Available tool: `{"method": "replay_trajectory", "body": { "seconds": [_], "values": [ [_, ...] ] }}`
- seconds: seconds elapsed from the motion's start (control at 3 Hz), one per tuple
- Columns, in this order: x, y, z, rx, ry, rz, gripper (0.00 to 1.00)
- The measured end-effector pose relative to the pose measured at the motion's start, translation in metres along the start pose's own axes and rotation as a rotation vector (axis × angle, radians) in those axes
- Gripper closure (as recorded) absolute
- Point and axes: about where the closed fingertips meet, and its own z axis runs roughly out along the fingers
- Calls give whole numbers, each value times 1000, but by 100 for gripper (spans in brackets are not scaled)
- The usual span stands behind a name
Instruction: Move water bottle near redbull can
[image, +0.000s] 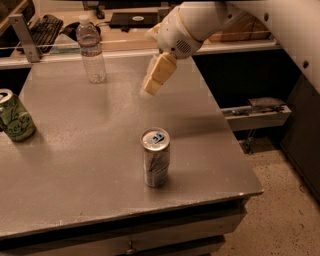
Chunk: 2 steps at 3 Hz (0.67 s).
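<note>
The water bottle (91, 50), clear with a white cap, stands upright at the far left of the grey table (75, 165). The redbull can (155, 157), slim and silver with a blue mark on top, stands upright near the table's front edge. My gripper (150, 87) hangs in the air over the far middle of the table, to the right of the bottle and behind the can. It touches neither and holds nothing.
A green can (15, 115) stands at the table's left edge. Behind the table runs a desk with a keyboard (42, 27) and a rail. The table's right edge drops to the floor, with a low metal part (257, 110) beside it.
</note>
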Motion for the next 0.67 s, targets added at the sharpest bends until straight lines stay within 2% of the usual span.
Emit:
{"method": "replay_trajectory", "body": {
  "seconds": [0.33,0.67],
  "values": [
    [-3,-2,4,18,-37,1,0],
    [-17,-29,29,90,-181,8,0]
  ]
}}
